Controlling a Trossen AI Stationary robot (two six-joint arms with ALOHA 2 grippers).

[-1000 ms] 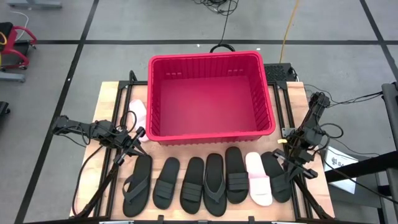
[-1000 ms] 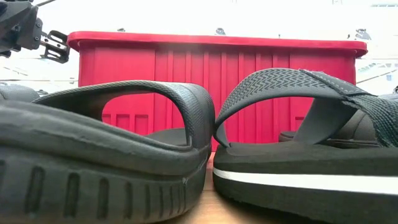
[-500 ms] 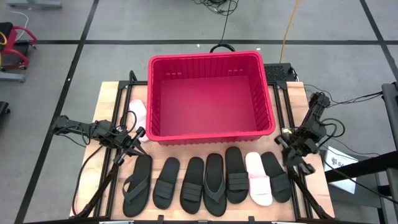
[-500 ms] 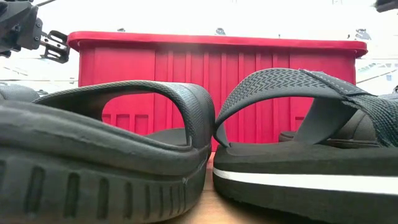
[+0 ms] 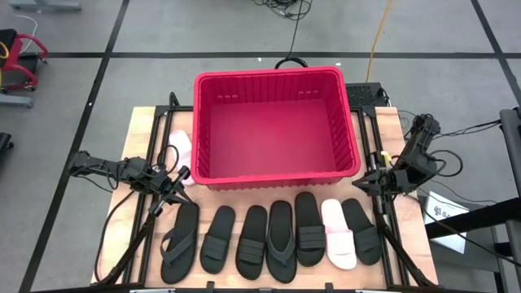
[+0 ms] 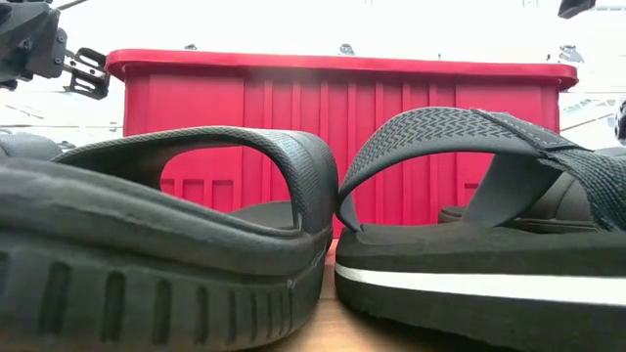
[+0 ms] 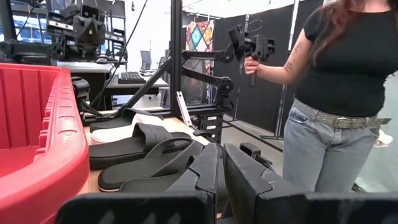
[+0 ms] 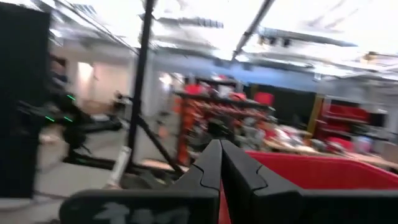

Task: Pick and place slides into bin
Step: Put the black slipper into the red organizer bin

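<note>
Bin (image 5: 277, 126) open on top w/ bare red floor, free to enter from above; slides (image 5: 273, 238) packed side by side in a row just in front of bin wall, leaving hardly any gaps betw. them.

No legible text, brand or number is found in any view. A white sheet (image 5: 444, 207) at the right edge of the high view bears dark print, but it cannot be read.
</note>
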